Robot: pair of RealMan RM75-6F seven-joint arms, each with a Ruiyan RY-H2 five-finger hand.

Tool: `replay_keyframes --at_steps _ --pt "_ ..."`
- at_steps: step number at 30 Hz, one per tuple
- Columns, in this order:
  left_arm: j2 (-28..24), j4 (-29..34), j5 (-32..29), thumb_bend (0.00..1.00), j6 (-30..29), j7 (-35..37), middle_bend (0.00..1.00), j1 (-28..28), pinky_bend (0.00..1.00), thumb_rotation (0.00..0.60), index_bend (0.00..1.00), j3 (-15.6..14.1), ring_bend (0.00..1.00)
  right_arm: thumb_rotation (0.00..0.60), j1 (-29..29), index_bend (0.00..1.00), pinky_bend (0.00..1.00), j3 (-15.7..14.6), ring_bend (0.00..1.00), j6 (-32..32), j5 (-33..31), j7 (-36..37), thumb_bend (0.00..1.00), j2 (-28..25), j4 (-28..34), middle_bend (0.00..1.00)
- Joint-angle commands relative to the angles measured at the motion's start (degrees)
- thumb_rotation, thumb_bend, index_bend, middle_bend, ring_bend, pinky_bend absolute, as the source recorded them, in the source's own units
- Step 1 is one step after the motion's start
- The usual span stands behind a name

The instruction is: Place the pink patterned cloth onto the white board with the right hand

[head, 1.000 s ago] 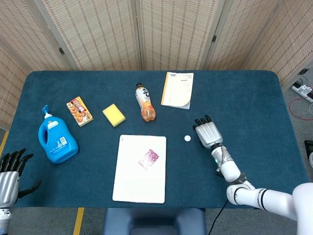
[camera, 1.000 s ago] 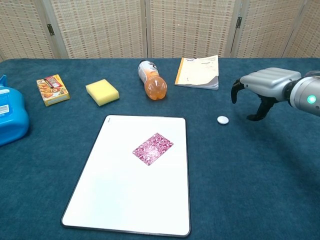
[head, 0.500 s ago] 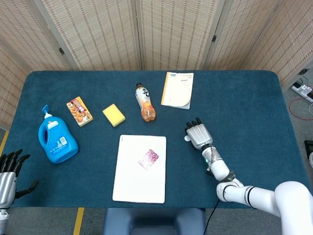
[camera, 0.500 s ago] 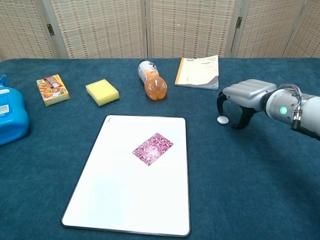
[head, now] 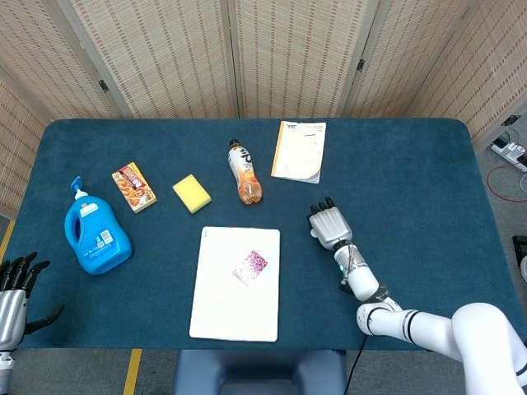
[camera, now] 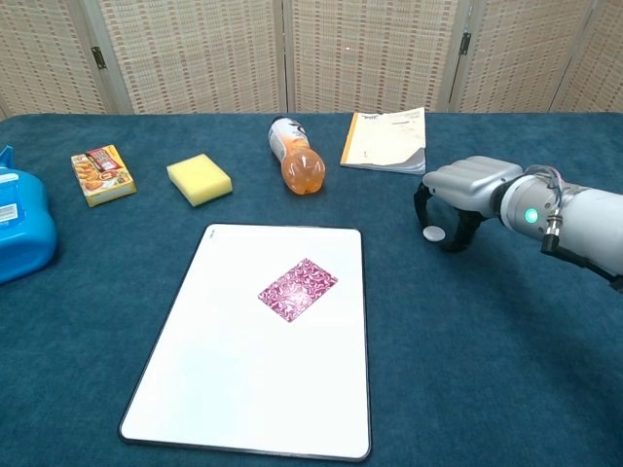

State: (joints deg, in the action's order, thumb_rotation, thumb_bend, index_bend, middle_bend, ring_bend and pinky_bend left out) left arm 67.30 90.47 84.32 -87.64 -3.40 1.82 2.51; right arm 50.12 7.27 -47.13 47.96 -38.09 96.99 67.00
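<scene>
Leftward over the past second, your right hand [camera: 459,195] has come to arch over the small white disc [camera: 433,233], fingers curved down and apart, gripping nothing. Your pink patterned cloth [camera: 298,289] already lies flat mid-way on the white board [camera: 224,389], but the disc is still off the board. Whether fingertips touch the disc is unclear. Your left hand [head: 15,290], cut off at the frame edge, stays spread and empty.

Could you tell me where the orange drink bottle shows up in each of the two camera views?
Head view: orange drink bottle lies upper centre, cap away from the robot.
Chest view: bottle upper centre, its base nearest the camera.
Shared landmark: the yellow sponge lies to its left in both.
</scene>
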Motion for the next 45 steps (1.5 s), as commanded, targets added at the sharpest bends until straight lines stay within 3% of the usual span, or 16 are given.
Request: replay_keyframes --at_steps 1,18,29,35,45 --pt "0.04 -0.15 -0.06 0.26 -0.03 0.12 0.10 -0.03 0.00 0.600 0.21 0.04 0.10 0.600 0.21 0.42 0.08 0.07 0.17 0.12 -0.24 -0.23 0.33 0.25 -0.32 0.23" --pt "0.49 -1.14 -0.42 0.26 0.75 0.83 0.10 0.24 0.00 0.600 0.21 0.10 0.10 0.600 0.82 0.46 0.08 0.57 0.17 0.31 -1.26 -0.41 0.33 0.33 -0.26 0.25" --pt "0.22 -0.48 0.14 0.26 0.34 0.24 0.10 0.47 0.00 0.600 0.21 0.28 0.10 0.600 1.63 0.47 0.08 0.33 0.18 -2.73 3.10 -1.80 0.33 -4.45 14.67 0.25" --pt "-0.01 0.06 0.42 0.26 0.00 -0.20 0.10 0.36 0.00 0.600 0.21 0.18 0.10 0.600 4.04 0.47 0.08 0.40 0.18 -2.37 3.15 -3.99 0.33 -2.45 17.67 0.25" --pt "-0.42 0.21 0.18 0.26 -0.25 0.07 0.10 0.02 0.00 0.600 0.21 0.11 0.10 0.600 8.81 0.47 0.08 0.70 0.18 -2.33 0.41 -9.17 0.33 2.60 16.83 0.24"
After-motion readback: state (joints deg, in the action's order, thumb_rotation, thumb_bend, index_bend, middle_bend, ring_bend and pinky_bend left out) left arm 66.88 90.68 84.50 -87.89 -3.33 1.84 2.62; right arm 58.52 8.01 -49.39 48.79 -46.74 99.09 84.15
